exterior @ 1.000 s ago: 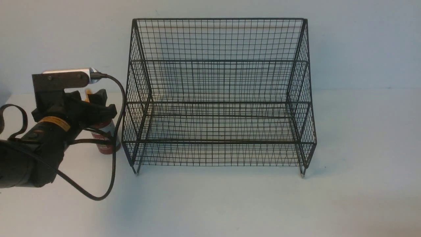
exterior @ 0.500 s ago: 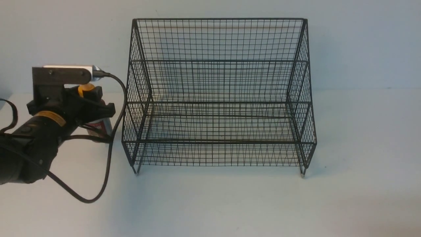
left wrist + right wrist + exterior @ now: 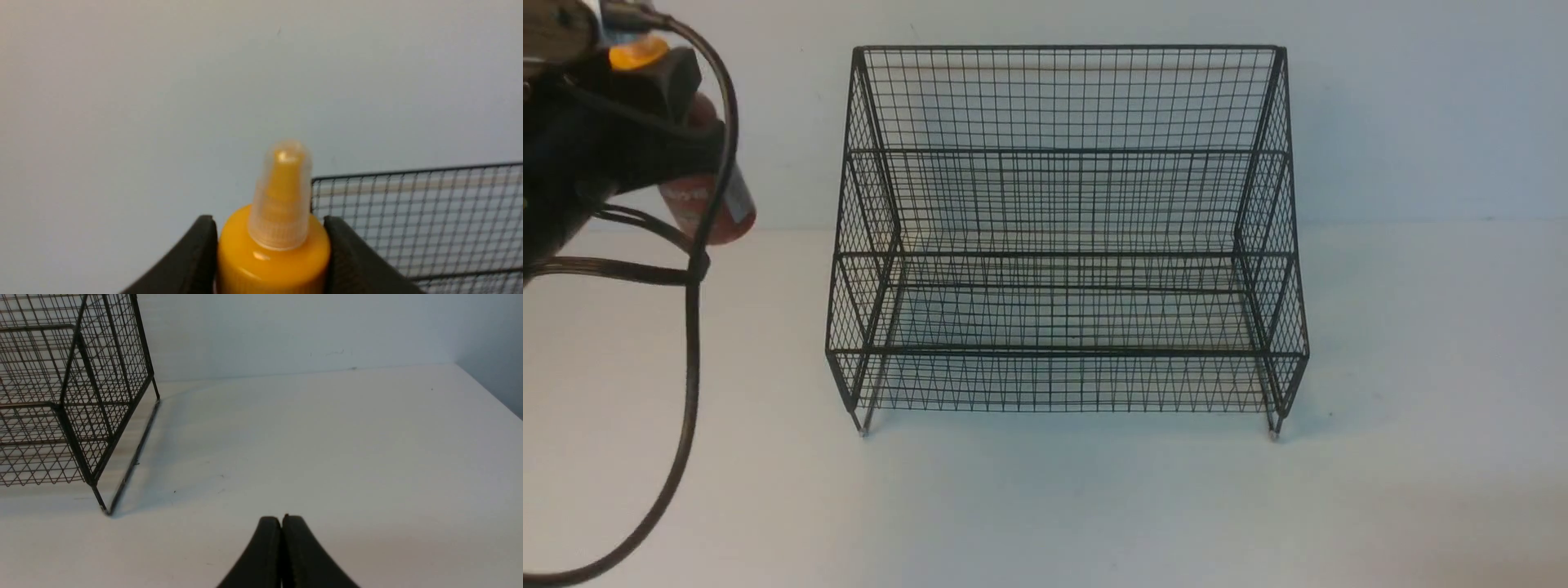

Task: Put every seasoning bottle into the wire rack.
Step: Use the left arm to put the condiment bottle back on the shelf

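My left gripper [image 3: 270, 232] clamped on bottle [image 3: 707, 208] below smooth orange cap; I hold it high, left of rack [image 3: 1062, 98], off table [image 3: 1045, 506]. Height, I judge, to clear black wire-mesh side. Dark red body, pointed nozzle. Meanwhile right gripper [image 3: 282, 526] pinched closed, empty, idle over matte white table.
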Controlling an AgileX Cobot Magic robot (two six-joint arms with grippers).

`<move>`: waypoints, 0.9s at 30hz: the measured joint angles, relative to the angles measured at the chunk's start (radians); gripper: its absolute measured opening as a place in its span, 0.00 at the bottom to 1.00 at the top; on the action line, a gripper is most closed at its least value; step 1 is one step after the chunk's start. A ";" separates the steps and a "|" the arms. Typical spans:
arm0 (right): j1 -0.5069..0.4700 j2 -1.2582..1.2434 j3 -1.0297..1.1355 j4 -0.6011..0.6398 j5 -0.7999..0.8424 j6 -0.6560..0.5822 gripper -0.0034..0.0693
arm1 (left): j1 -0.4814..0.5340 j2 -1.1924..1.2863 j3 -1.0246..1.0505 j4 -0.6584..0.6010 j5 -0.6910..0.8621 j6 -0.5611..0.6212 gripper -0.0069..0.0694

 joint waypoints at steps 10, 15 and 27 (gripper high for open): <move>0.000 0.000 0.000 0.000 0.000 0.000 0.03 | -0.211 0.096 -0.005 -0.007 -0.030 -0.109 0.47; 0.000 0.000 0.000 0.000 0.000 0.000 0.03 | -0.254 0.212 -0.005 -0.035 -0.079 -0.110 0.47; 0.000 0.000 0.000 0.000 0.000 0.000 0.03 | -0.260 0.387 -0.005 -0.054 -0.107 -0.110 0.47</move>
